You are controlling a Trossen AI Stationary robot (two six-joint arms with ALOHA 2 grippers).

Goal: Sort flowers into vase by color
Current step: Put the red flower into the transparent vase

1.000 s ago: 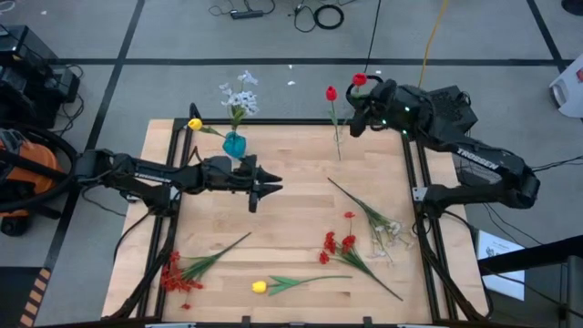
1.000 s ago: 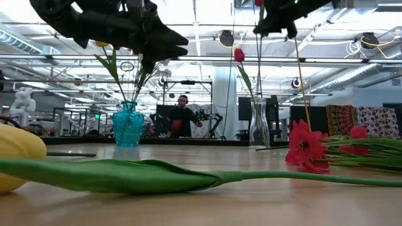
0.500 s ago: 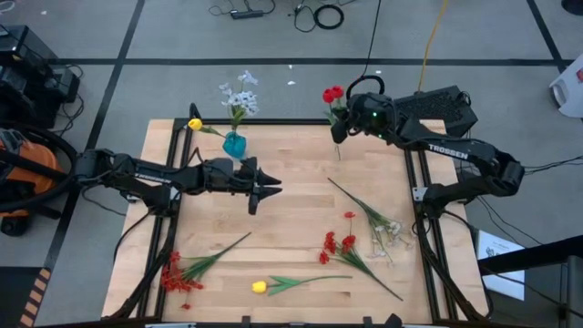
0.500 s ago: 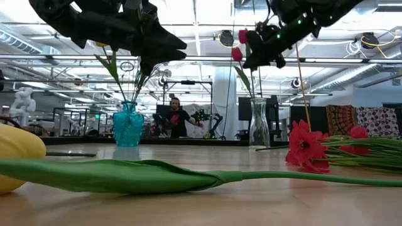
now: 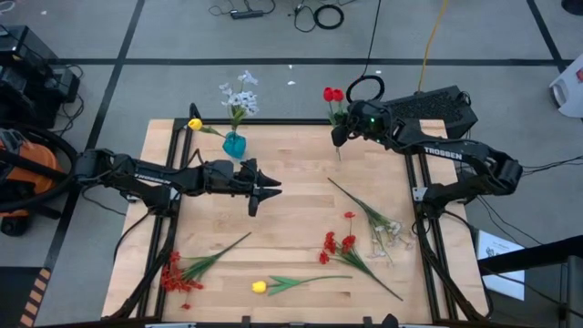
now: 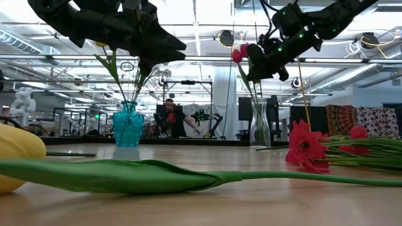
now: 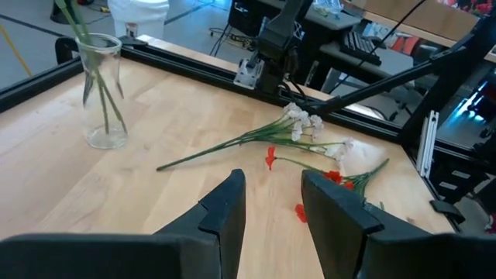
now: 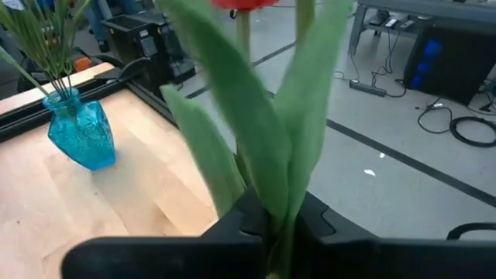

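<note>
My right gripper point(image 5: 339, 133) is shut on a red tulip point(image 5: 339, 94) above the clear glass vase point(image 6: 259, 122) at the table's far edge; a second red tulip point(image 5: 328, 94) stands in that vase. The blue vase point(image 5: 235, 144) holds white flowers and a yellow one. My left gripper point(image 5: 270, 189) hovers open over the table's middle. Loose flowers lie on the near half of the table: a red cluster point(image 5: 182, 271), a yellow tulip point(image 5: 260, 287), red blossoms point(image 5: 339, 244) and a white spray point(image 5: 384, 226). My right gripper pinches the red tulip between its two fingers by the stem and leaves point(image 8: 273, 203), well below the blossom point(image 8: 242, 3). The fingers come from the table's right side, slanting down. The tulip stands upright, its stem running down toward the clear vase point(image 7: 101, 93).
Black rails point(image 5: 273, 122) frame the table. The open wood between the two vases and in front of my left gripper point(image 7: 271, 205) holds nothing. A person point(image 6: 169, 119) stands in the room far behind the table.
My right gripper has carried the red tulip from above the far right corner toward the table's left and downward, stopping over the clear vase. The tulip's blossom now sits beside the red tulip standing in the vase.
</note>
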